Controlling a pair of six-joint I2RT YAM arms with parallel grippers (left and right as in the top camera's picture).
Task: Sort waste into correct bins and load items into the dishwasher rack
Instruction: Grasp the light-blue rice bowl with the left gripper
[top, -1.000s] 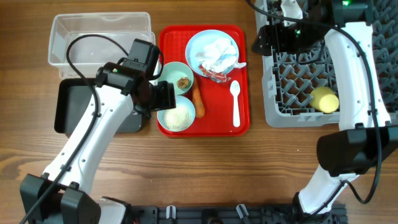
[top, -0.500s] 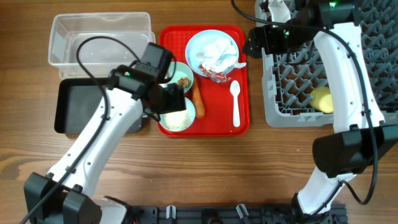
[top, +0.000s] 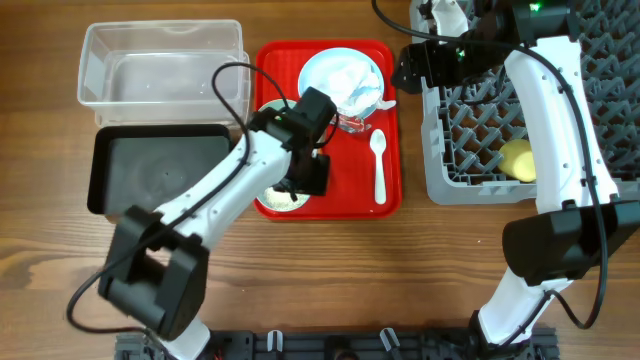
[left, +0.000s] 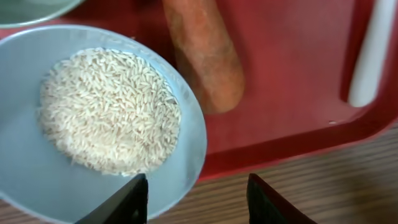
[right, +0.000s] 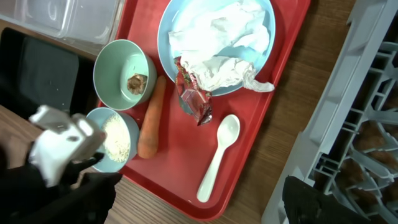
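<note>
Swung rightward, the left pincer (left: 196, 198) hangs with black fingers apart, gripping nothing. Between them curves the smooth light blue bowl (left: 194, 134), grainy white rice (left: 109, 112) heaped inside. Beyond lies the stubby orange carrot (left: 205, 56). The right pincer (top: 410, 70) is parted too.

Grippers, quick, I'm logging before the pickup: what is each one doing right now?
Left gripper: open, fingers either side of the light blue bowl's rim.
Right gripper: open, holding nothing.
</note>
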